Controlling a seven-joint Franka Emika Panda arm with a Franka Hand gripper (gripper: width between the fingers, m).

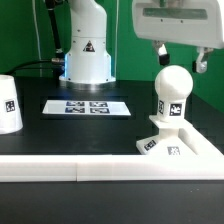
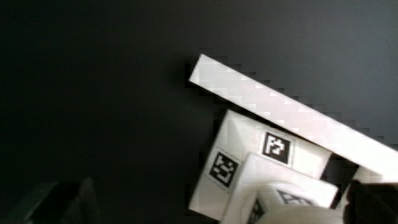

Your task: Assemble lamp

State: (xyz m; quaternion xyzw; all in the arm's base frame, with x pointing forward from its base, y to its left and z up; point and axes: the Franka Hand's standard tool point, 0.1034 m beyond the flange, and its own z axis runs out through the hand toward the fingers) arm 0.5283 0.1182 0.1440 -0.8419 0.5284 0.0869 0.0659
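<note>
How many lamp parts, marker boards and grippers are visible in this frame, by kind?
Lamp parts: 3 (base, bulb standing on the base, shade at the exterior view's left edge)
Marker board: 1
Gripper: 1, above the bulb
Total: 5

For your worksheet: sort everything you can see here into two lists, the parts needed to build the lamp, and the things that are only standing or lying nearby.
Lamp parts:
bulb, standing on the base
base
shade, apart at the exterior view's left

Only nearby:
marker board
robot pedestal
white rail
</note>
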